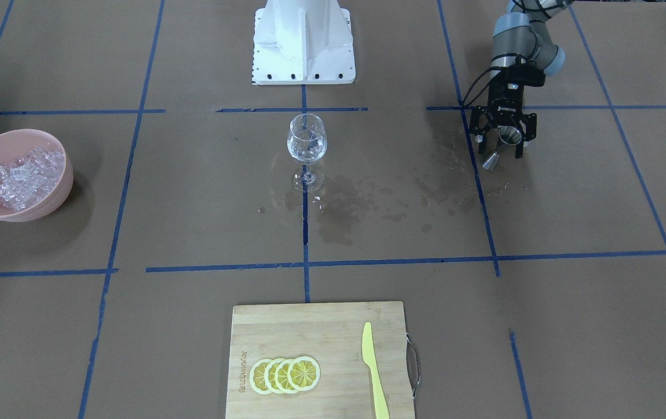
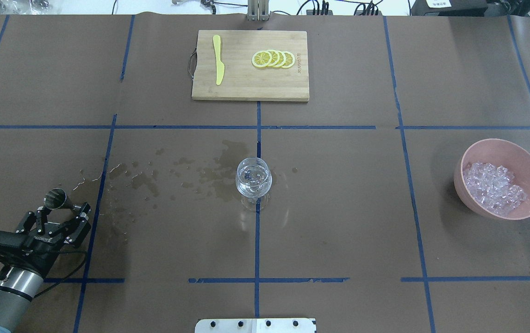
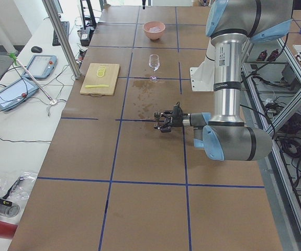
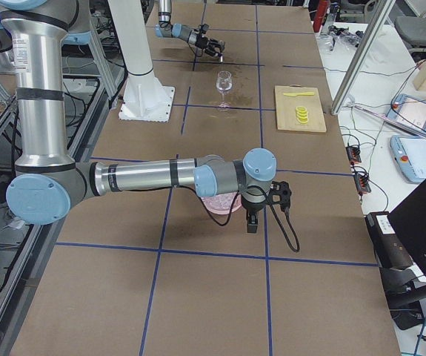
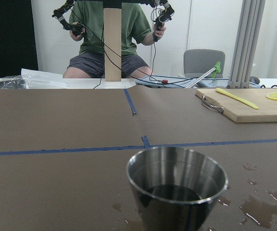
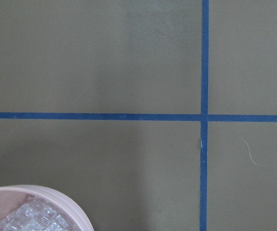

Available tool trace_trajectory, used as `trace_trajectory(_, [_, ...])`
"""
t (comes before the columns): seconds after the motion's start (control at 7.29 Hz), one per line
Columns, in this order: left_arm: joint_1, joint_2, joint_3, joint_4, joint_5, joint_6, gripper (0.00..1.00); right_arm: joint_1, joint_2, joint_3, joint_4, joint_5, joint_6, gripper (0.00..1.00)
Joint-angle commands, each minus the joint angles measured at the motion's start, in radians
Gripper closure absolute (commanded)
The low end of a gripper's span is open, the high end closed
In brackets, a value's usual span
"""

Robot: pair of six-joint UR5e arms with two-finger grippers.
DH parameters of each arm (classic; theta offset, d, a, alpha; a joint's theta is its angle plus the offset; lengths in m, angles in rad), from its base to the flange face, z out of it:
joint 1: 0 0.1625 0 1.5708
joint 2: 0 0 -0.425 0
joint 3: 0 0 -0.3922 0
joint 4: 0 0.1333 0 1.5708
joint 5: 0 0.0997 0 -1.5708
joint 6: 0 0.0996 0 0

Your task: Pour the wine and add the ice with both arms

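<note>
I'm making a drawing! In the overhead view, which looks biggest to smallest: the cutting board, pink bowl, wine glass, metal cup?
1. Cutting board
2. Pink bowl
3. Wine glass
4. Metal cup, in the left pincer

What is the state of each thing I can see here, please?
wine glass: upright, holds clear liquid
jigger: upright, between the fingers of the left end effector
ice: heaped in the pink bowl
lemon slices: overlapping in a row on the cutting board
yellow knife: flat on the board
right end effector: open
</note>
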Motion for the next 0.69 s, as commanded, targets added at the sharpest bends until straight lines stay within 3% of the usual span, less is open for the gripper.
trace_trajectory(0.0, [0.000,-0.002,0.001,0.000,0.000,0.020,0.21,0.000,0.000,0.002,0.000,0.000,0.001,0.00])
trace_trajectory(0.55, [-0.001,-0.004,0.004,-0.001,0.000,0.020,0.56,0.000,0.000,-0.001,0.000,0.000,0.001,0.00])
